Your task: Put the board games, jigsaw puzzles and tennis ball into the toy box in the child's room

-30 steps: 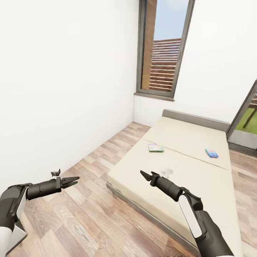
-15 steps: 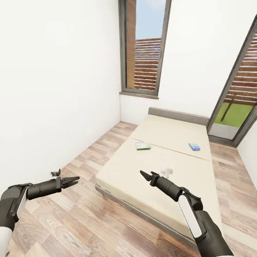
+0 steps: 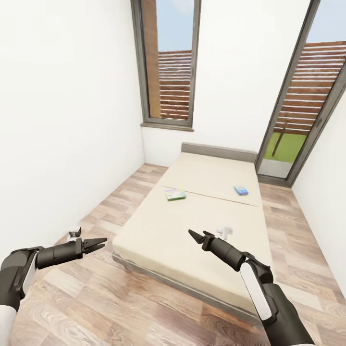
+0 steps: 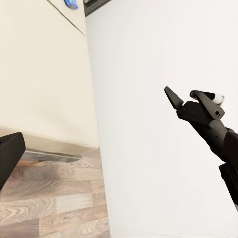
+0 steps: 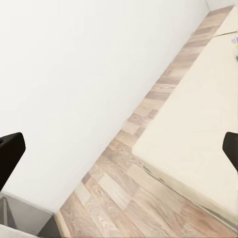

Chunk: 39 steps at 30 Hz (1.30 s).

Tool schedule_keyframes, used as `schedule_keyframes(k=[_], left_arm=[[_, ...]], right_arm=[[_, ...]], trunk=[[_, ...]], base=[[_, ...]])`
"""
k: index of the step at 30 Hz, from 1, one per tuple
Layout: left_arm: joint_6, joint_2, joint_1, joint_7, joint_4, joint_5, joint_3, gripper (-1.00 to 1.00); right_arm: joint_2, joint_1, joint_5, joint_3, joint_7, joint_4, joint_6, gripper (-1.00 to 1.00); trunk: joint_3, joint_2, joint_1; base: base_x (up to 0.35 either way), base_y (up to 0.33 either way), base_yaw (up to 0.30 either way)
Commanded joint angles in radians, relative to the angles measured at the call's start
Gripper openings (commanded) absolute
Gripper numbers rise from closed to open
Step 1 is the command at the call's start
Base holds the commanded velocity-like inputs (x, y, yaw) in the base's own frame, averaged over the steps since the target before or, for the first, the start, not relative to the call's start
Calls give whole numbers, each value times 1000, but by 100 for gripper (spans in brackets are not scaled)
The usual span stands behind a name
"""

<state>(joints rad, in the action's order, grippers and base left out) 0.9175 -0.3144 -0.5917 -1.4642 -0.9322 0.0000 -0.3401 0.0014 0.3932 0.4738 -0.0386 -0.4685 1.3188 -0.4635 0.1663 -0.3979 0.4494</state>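
Two board games lie on the beige bed (image 3: 192,226) ahead: a green one (image 3: 176,193) near the bed's left side and a blue one (image 3: 241,190) toward its right side. The blue game (image 4: 73,4) also shows in the left wrist view. My left gripper (image 3: 97,243) hovers open over the wooden floor, left of the bed. Over the bed's near part hangs my right gripper (image 3: 195,236), open and empty, far short of both games. The table, toy box, puzzles and tennis ball are out of view.
A white wall (image 3: 62,120) runs along the left. A tall window (image 3: 168,67) stands behind the bed and a glass door (image 3: 298,110) at the right. A small white part of my right wrist shows against the bed, and a small dark part of my left wrist shows too.
The whole picture has shifted: the camera has turned, so the bed sits more to the left and the glass door has come further into view. Both arms keep the same pose.
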Motion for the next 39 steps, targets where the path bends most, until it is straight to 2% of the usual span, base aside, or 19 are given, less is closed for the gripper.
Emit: schedule_keyframes(k=[1, 22, 32, 39], left_arm=[[11, 0, 0, -4, 0, 0, 0, 100], [11, 0, 0, -3, 0, -1, 0, 100], [11, 0, 0, -3, 0, -1, 0, 100], [11, 0, 0, -2, 0, -1, 0, 100]], right_arm=[[0, 1, 8, 0, 1, 0, -7, 100], [0, 1, 7, -1, 1, 0, -6, 100], [0, 1, 7, -1, 1, 0, -6, 100], [0, 1, 8, -1, 1, 0, -6, 100]], trunk=[[3, -2, 1], [12, -2, 1], [16, -2, 1], [17, -2, 1]], base=[[0, 0, -266], [0, 15, -266], [0, 141, -247], [0, 207, -78]])
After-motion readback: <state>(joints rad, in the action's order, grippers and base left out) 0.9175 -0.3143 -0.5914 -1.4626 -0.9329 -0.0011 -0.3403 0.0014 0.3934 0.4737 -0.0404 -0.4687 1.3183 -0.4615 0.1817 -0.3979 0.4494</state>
